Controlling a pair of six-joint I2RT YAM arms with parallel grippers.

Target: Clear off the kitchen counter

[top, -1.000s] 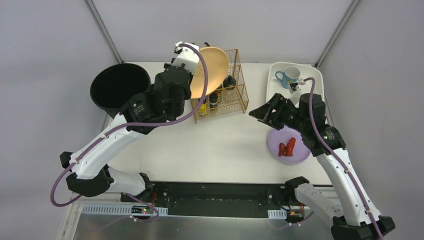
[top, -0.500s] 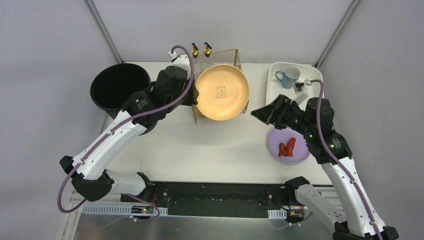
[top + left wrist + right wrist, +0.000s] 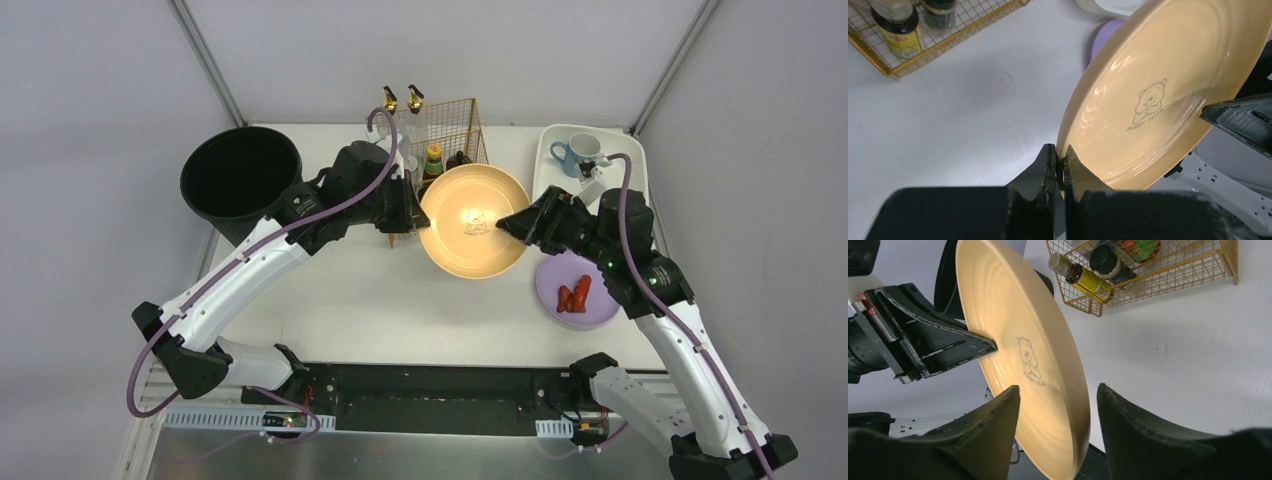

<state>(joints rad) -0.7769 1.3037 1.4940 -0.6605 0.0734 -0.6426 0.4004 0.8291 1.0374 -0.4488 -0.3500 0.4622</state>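
A yellow plate [image 3: 473, 225] with a bear print hangs tilted above the white kitchen counter [image 3: 400, 290], in front of the rack. My left gripper [image 3: 415, 215] is shut on its left rim; in the left wrist view the jaws [image 3: 1060, 165] pinch the plate [image 3: 1158, 90] at its edge. My right gripper [image 3: 515, 222] is open at the opposite rim. In the right wrist view the plate [image 3: 1013, 325] passes between its two spread fingers [image 3: 1058, 387], apart from both pads.
A black bucket [image 3: 240, 178] stands at the back left. The gold wire rack [image 3: 470, 150] holds several bottles. A purple plate [image 3: 552, 272] with red pieces lies under the right arm. A white tray [image 3: 545, 160] at the back right carries a blue mug [image 3: 578, 152].
The left arm has swung the yellow plate away from the rack, rightward and nearer, turning it face up. The right gripper has stayed nearly still, and its open fingers now straddle the plate's rim.
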